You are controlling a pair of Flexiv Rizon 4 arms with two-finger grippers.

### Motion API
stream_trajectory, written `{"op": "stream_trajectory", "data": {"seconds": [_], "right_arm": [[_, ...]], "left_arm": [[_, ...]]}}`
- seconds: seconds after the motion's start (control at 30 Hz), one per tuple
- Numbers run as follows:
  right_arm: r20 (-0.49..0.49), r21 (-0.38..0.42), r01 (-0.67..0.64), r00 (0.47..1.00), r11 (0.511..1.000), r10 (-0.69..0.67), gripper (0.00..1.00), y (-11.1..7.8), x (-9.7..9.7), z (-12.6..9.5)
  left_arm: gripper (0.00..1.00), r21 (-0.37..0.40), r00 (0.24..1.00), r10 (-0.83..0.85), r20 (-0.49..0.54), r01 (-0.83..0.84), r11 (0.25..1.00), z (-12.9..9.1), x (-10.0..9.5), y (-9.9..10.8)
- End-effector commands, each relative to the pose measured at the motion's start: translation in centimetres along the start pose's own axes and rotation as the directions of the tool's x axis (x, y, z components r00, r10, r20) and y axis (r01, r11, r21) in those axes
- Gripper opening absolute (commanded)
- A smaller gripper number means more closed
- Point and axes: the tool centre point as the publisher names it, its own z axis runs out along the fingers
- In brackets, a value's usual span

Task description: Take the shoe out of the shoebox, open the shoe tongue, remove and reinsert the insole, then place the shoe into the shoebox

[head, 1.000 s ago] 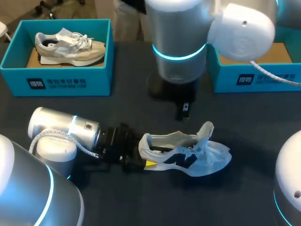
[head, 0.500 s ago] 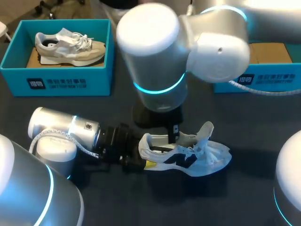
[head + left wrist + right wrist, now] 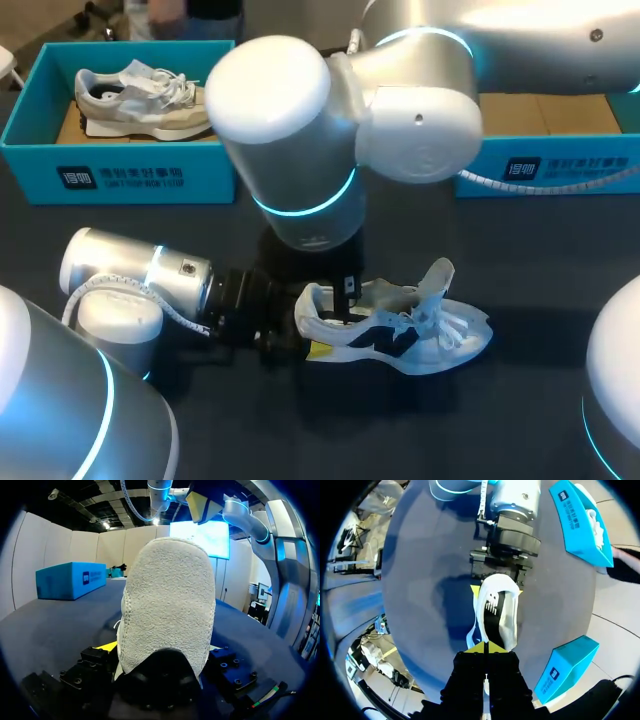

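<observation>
Your shoe (image 3: 400,335) sits on the table (image 3: 520,400), well apart from the right box (image 3: 540,165) behind it. Your left gripper (image 3: 497,590) is clamped on its heel, one yellow tip on each side. Your right gripper (image 3: 485,647) hangs above the shoe, tips pinched together. A second shoe (image 3: 140,95) lies in the left box (image 3: 120,170).

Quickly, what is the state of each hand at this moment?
Left hand: closed on the heel of the white shoe.
Right hand: closed, tips together with nothing between them, above the shoe.
</observation>
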Motion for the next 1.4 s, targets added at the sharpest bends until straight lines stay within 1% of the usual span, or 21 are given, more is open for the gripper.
{"op": "stream_trajectory", "data": {"seconds": [0.03,0.13,0.17,0.3,0.33,0.5,0.7,0.83,0.93,1.07,1.2,1.4], "right_arm": [[0.034,0.001,0.004,0.999,1.0,-0.004,0.0,0.7,0.4,1.2],[0.035,0.006,0.001,0.999,1.0,-0.001,0.0,1.0,0.2,2.3],[0.044,-0.011,0.005,0.999,1.0,-0.005,0.0,1.1,0.2,2.7],[0.041,-0.018,0.003,0.999,1.0,-0.002,0.0,1.4,0.0,4.1],[0.042,-0.035,0.012,0.999,0.999,-0.01,0.0,1.4,-0.1,4.5],[0.047,-0.045,0.017,0.999,0.999,-0.015,0.0,1.6,-0.7,5.9],[0.037,-0.06,0.02,0.999,0.998,-0.018,0.0,1.4,-1.3,7.1],[0.024,-0.069,0.012,1.0,0.998,-0.01,0.0,0.8,-1.6,8.3],[0.02,-0.095,0.004,1.0,0.995,-0.003,0.0,0.5,-1.9,9.3],[0.009,-0.118,-0.001,1.0,0.993,0.002,0.0,0.7,-2.3,10.1],[-0.003,-0.118,-0.007,1.0,0.993,0.006,0.0,1.0,-2.2,10.7],[-0.029,-0.122,-0.046,0.999,0.992,0.042,0.0,-0.2,-1.6,11.5]], "left_arm": [[0.0,-0.001,1.0,0.0,0.0,0.0,1.0,0.0,0.0,0.1],[0.0,-0.001,1.0,0.0,0.0,0.0,1.0,0.0,0.0,0.1],[0.0,-0.001,1.0,0.0,0.0,0.0,1.0,0.0,0.0,0.1],[0.0,-0.001,1.0,0.0,0.0,0.0,1.0,0.0,0.0,0.1],[0.0,-0.001,1.0,0.0,0.0,0.0,1.0,0.0,0.0,0.1],[0.0,-0.001,1.0,0.0,0.0,0.0,1.0,0.0,0.0,0.1],[0.0,-0.001,1.0,0.0,0.0,0.0,1.0,0.0,0.0,0.1],[0.0,-0.001,1.0,0.0,0.0,0.0,1.0,0.0,0.0,0.1],[0.0,-0.001,1.0,0.0,0.0,0.0,1.0,0.0,0.0,0.1],[0.0,-0.001,1.0,0.0,0.0,0.0,1.0,0.0,0.0,0.1],[0.0,-0.001,1.0,0.0,0.0,0.0,1.0,0.0,0.0,0.1],[0.0,-0.001,1.0,0.0,0.0,0.0,1.0,0.0,0.0,0.1]]}}
